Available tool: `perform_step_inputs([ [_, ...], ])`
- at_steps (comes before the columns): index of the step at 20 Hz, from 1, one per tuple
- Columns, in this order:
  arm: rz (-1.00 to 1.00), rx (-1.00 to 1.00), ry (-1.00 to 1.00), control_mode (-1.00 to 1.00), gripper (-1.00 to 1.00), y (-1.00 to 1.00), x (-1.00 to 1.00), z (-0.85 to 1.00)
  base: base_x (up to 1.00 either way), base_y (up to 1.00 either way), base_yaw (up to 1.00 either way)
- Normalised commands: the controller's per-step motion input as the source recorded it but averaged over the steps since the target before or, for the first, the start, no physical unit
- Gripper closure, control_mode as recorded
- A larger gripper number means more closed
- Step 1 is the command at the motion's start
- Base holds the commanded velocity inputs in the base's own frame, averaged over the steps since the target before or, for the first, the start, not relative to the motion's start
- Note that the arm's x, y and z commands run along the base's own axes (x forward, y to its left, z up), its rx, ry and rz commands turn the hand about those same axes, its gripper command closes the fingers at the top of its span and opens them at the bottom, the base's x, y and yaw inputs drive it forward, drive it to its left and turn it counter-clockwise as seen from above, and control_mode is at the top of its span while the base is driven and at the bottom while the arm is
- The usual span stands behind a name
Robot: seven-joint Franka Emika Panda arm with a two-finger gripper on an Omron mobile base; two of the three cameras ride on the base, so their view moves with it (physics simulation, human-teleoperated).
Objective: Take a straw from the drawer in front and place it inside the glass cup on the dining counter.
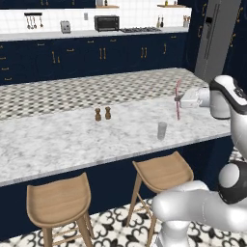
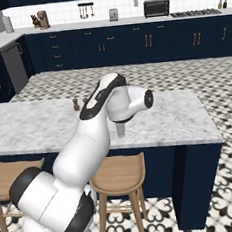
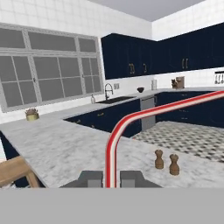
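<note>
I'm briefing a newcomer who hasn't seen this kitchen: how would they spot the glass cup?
Find the long marble dining counter with wooden stools in front. Near its front edge stands the glass cup, apart from two brown shakers farther back; it alone is clear and colourless.

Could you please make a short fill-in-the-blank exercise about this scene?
1. The fingers are shut on the ____.
2. The glass cup stands on the dining counter, and inside it there is ____.
3. The number of brown shakers on the counter is ____.
4. In front of the counter stand two wooden ____.

Missing words: straw; nothing; two; stools
</note>
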Motion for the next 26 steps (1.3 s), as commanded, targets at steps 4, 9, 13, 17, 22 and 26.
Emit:
perform_step_inputs([
  [4, 0.00, 0.00, 0.00, -1.00, 1.00, 0.00, 0.00, 0.00, 0.00, 0.00, 0.00],
  [9, 0.00, 0.00, 0.00, -1.00, 1.00, 0.00, 0.00, 0.00, 0.00, 0.00, 0.00],
  [13, 0.00, 0.00, -0.02, -1.00, 1.00, 0.01, 0.13, -0.07, 0.00, 0.00, 0.00],
  [17, 0.00, 0.00, -0.06, -1.00, 1.00, 0.06, 0.19, -0.20, 0.00, 0.00, 0.00],
  [22, 0.00, 0.00, -0.04, -1.00, 1.00, 0.07, 0.23, -0.26, 0.00, 0.00, 0.00],
  [26, 0.00, 0.00, -0.03, -1.00, 1.00, 0.13, 0.33, -0.32, 0.00, 0.00, 0.00],
])
